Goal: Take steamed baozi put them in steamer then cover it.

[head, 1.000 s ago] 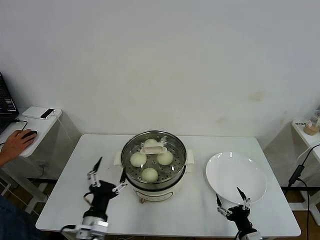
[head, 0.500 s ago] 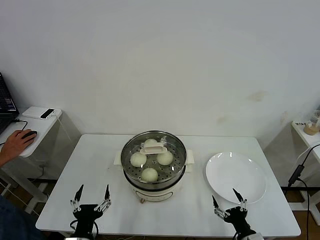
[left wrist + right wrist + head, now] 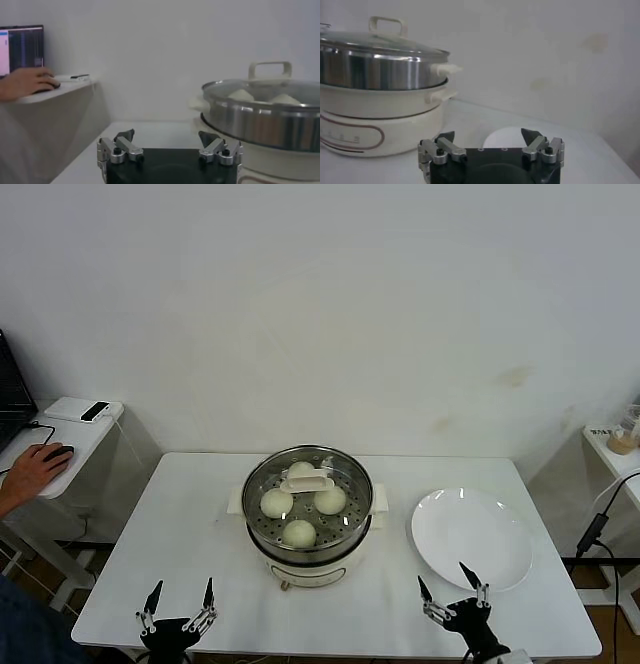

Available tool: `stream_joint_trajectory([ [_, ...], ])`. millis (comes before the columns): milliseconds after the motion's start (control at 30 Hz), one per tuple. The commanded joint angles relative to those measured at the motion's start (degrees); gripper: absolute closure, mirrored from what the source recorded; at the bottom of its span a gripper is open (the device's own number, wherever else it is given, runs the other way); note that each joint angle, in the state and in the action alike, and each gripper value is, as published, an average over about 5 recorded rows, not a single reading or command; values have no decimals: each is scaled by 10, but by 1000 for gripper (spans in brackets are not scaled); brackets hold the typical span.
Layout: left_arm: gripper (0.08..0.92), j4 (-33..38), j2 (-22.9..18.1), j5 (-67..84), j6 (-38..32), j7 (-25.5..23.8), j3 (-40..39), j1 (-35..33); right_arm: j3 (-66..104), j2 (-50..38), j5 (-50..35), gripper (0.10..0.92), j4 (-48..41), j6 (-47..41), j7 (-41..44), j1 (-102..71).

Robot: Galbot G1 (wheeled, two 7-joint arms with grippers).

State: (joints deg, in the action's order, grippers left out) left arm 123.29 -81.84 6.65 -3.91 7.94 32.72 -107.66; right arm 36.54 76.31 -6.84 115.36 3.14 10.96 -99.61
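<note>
Since the 4 buns already sit inside the steamer and the glass lid rests on its rim, the task looks finished, and I judge this the closing step with both arms drawn back. Seen from the head camera, 1 bun lies at 6 o'clock on the perforated tray, 1 at 9, 1 at 3, and the fourth at 12, partly hidden behind the lid's cream handle. The steamer stands at the middle of the white table, its lid seated level as both wrist views show.

Out from there, an empty white plate lies at 3 o'clock from the steamer, well apart from it. The left gripper hovers at about 7 o'clock from the steamer, near the table's front edge, its fingers spread wide and holding nothing. The right gripper hangs at about 5 o'clock, just in front of the plate, fingers likewise apart and empty.

Nothing more seems called for than parking the arms; if anything, a check that the lid sits flush
</note>
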Motion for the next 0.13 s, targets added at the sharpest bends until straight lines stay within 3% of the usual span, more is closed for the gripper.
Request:
stream_joint_trajectory([
  [33,177,-3,-8,5,-8,-12,3,-15,-10,-5,-21,203,29,-45,-4,-12],
  [133,177,-4,-9,5,-11,-9,4,-14,-11,-4,-20,203,33,-47,-5,-14],
])
